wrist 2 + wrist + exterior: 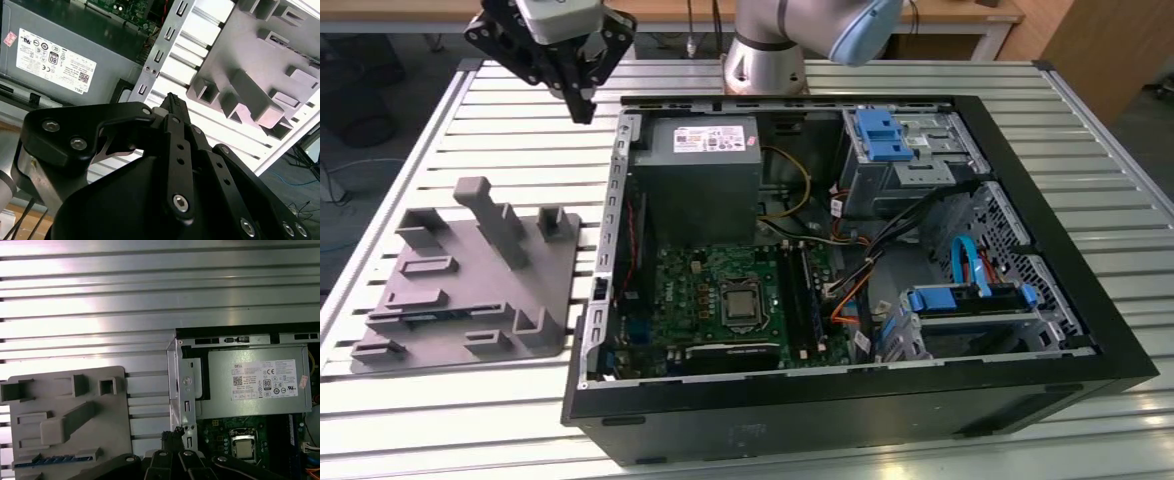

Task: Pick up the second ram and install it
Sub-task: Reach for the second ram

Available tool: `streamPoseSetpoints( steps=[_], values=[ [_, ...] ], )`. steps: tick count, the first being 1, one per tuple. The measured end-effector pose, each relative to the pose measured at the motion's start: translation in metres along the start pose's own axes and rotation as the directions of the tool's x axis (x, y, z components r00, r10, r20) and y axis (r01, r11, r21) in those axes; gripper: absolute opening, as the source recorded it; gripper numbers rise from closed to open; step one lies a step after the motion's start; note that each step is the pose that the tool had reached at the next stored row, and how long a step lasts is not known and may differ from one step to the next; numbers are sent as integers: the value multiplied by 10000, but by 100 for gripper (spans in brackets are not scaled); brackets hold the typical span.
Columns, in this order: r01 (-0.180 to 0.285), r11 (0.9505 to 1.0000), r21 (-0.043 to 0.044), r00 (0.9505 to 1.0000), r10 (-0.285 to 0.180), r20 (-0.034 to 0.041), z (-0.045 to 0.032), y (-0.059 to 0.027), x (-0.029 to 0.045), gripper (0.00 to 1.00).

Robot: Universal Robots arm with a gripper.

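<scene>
The second ram [55, 459] shows as a thin blue strip standing on edge in a slot of the grey tray [110, 420], on the side of the tray far from my gripper. My gripper [583, 108] hangs high over the slatted table, beyond the tray [547, 280] and just outside the far left corner of the open computer case [1067, 330] in the exterior view. Its black fingers meet at one tip with nothing between them, as both wrist views show [172, 102] [172, 436].
The case lies open with the green motherboard [707, 290], the grey power supply [700, 165] and blue drive cages [887, 135] inside. The case's metal wall [185, 390] stands between the tray and the board. The tray's upright posts [500, 220] rise from its base.
</scene>
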State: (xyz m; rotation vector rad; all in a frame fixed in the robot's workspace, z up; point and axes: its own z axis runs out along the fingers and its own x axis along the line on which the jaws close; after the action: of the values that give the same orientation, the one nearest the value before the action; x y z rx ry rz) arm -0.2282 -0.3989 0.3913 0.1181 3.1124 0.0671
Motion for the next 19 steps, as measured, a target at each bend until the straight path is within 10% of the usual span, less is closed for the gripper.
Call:
streamPoseSetpoints(
  steps=[19],
  values=[
    [1, 10000, 0, 10000, -1, 0, -2, -25, 324, 10]
  ],
)
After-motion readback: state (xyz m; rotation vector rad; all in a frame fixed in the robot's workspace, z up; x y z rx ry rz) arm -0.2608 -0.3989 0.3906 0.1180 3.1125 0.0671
